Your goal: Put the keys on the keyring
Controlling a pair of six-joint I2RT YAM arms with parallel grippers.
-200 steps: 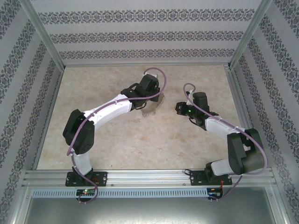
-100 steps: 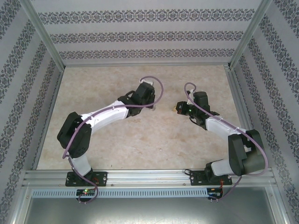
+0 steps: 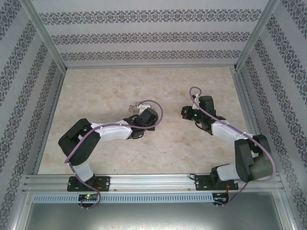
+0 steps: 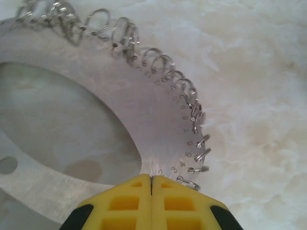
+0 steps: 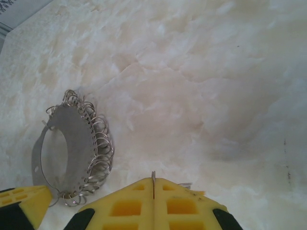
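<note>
Engraved nos. along keyring (image 4: 158, 124) rim: 3, 4, 5, 6 legible, rest too blurred.

Cream table (image 3: 115, 153), marbled with pale tan clouds, nearly white up close. Walls (image 3: 144, 36) white, banded with dark grey floral stripes. Frame (image 3: 153, 182) bare silver. Left arm (image 3: 112, 130): white shell, black joints. Right arm (image 3: 225, 130), same white and black. A mauve cable (image 3: 194, 87) trails off each. Left gripper (image 4: 151, 184): bright yellow pads, black behind. Right gripper (image 5: 153, 187), that same yellow and black. Keyring (image 4: 158, 129) is dull grey metal, tiny numbers stamped along its rim, fringed with shiny silver loops. Key (image 5: 153, 176): just a thin grey sliver against the yellow.
</note>
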